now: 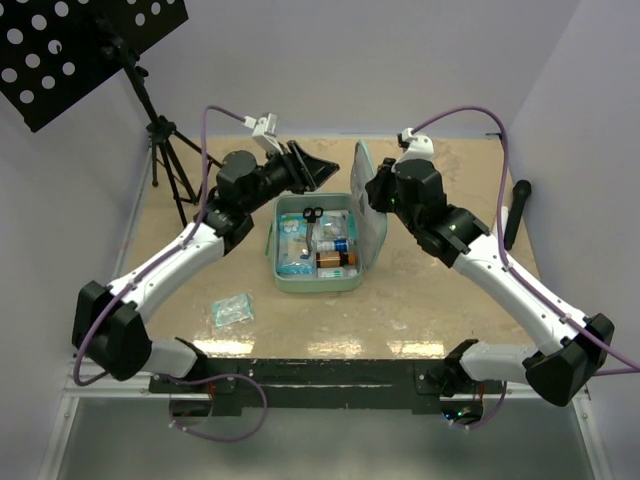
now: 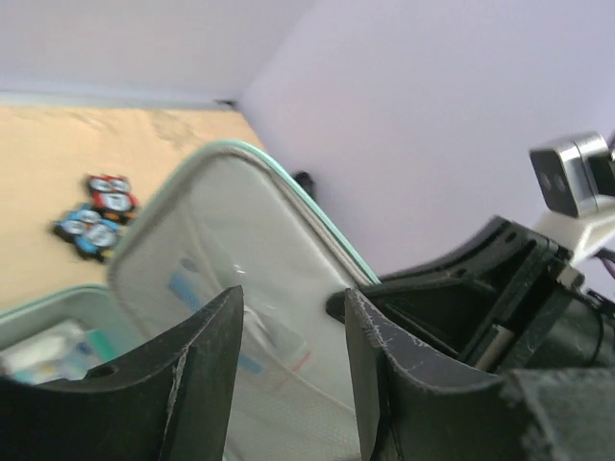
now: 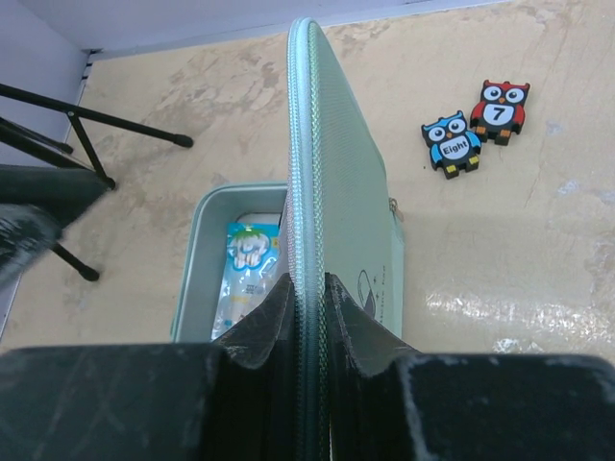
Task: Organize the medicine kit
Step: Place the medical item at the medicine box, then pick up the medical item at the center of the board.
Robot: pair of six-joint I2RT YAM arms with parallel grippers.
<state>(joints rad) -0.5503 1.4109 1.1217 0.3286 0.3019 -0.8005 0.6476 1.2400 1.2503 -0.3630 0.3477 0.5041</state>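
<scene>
Right gripper (image 3: 307, 288) clamped on zip edge of medicine kit (image 3: 346, 192) lid; one finger (image 3: 261, 331) on each face. Lid upright, seen edge-on, small mark on outer face. Base tray open to left, blue-and-white packet (image 3: 248, 257) inside. Blue owl "Eight" (image 3: 453, 144) and red owl "7" (image 3: 501, 110) touching, on table (image 3: 192, 86) right of lid. Black tripod legs (image 3: 86, 125) at left.

One kit (image 1: 316, 286), two owls (image 3: 454, 144), one loose packet (image 1: 232, 310), one pair of scissors (image 1: 312, 213), one tripod (image 1: 165, 150).

lab test booth: blank walls (image 1: 400, 60), tripod (image 1: 165, 150) (perforated panel (image 1: 80, 45)).
</scene>
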